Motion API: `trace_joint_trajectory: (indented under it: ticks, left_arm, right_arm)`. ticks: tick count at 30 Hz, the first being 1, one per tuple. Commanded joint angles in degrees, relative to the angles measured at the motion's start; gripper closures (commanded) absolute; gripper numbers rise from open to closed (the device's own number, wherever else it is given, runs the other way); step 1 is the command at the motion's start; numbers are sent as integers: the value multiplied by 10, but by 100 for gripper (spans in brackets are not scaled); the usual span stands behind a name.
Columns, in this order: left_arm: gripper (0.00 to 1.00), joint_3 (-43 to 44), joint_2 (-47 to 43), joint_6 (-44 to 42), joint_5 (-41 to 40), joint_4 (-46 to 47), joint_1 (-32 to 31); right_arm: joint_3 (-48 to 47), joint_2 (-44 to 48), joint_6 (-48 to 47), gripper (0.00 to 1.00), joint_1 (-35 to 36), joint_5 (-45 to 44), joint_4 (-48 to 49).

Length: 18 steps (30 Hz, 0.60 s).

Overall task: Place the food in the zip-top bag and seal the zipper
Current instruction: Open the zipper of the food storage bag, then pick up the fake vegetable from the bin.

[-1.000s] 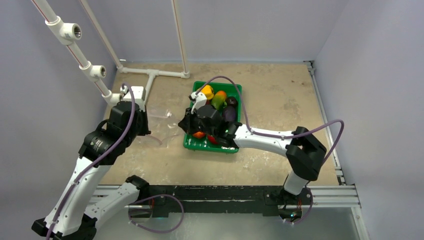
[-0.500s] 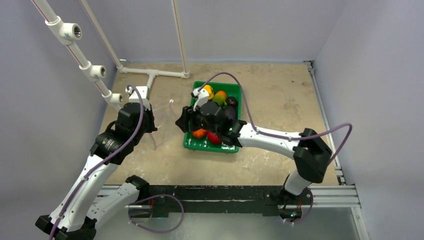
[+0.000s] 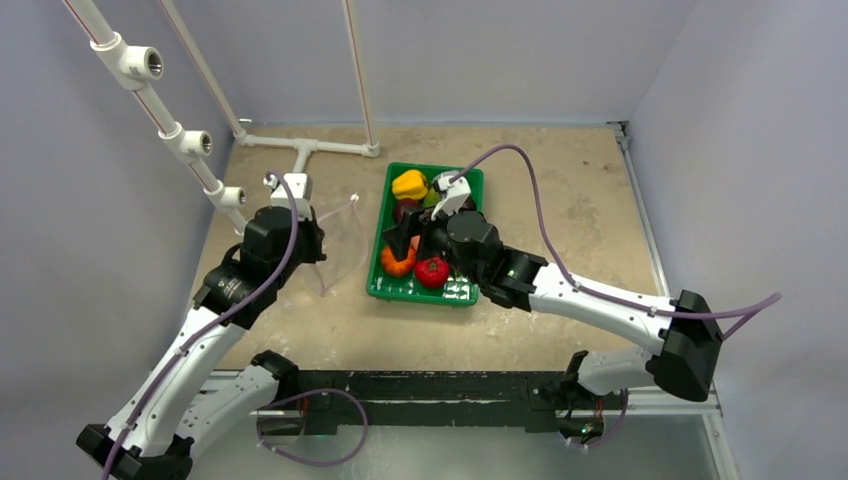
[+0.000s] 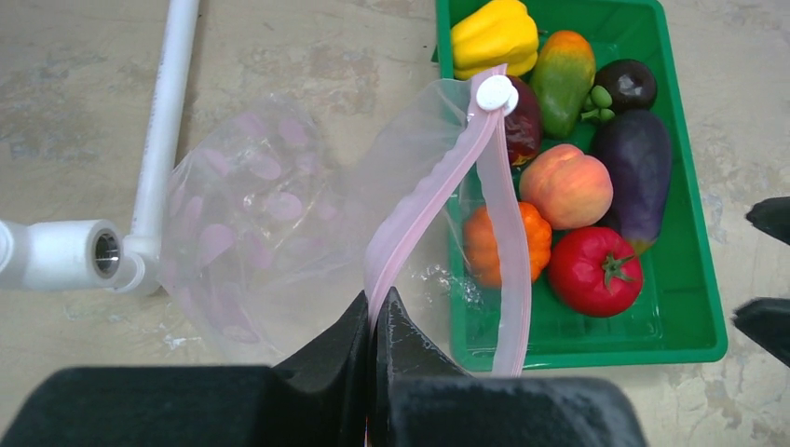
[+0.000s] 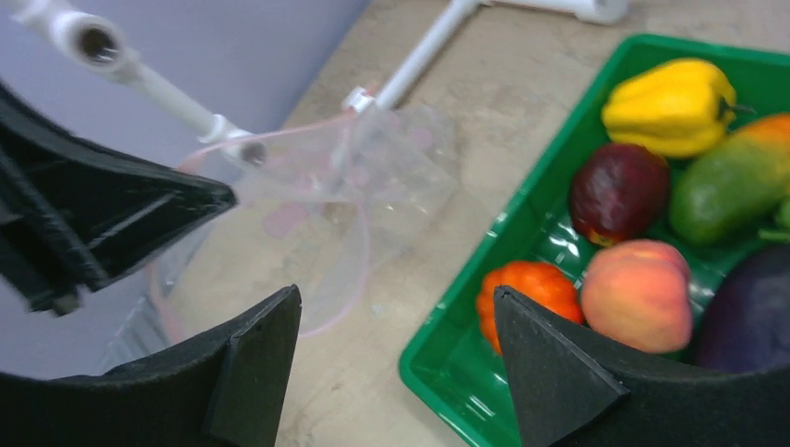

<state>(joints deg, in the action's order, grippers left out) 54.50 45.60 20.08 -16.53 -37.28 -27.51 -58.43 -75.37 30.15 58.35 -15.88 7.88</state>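
The clear zip-top bag (image 4: 270, 196) hangs floppy over the table left of the green tray (image 4: 606, 340). My left gripper (image 4: 377, 303) is shut on the pink zipper (image 4: 438, 186) strip, whose white slider (image 4: 495, 93) sits at the far end; the mouth gapes. The food lies in the tray: yellow pepper (image 4: 494, 35), green-orange mango (image 4: 562, 79), eggplant (image 4: 633, 172), peach (image 4: 565, 186), orange (image 4: 508, 244), tomato (image 4: 594, 270), and a dark red piece (image 4: 524, 121) partly behind the zipper. My right gripper (image 5: 396, 303) is open and empty above the tray's left rim (image 5: 447, 368).
White pipes (image 3: 300, 150) run along the back left of the table, and an open pipe fitting (image 4: 56, 253) lies just behind the bag. Grey walls close in on both sides. A small dark fruit (image 4: 626, 82) also lies in the tray.
My right gripper has opened and drawn back to the right, from the bag to over the tray. The left gripper has carried the bag's mouth toward the tray.
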Motion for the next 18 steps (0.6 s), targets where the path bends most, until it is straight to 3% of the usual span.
trace_joint_trajectory:
  ticks: [1, 8, 18]
  left_arm:
    - [100, -22, -17, -12, 29, 61, 2]
    - [100, -72, -57, -8, 40, 107, 2]
    - [100, -86, -76, -13, 54, 105, 2]
  right_arm:
    - [15, 1, 37, 22, -9, -76, -63]
    - [-9, -59, 121, 19, -15, -167, -193]
    - [-8, -119, 135, 17, -15, -182, -223]
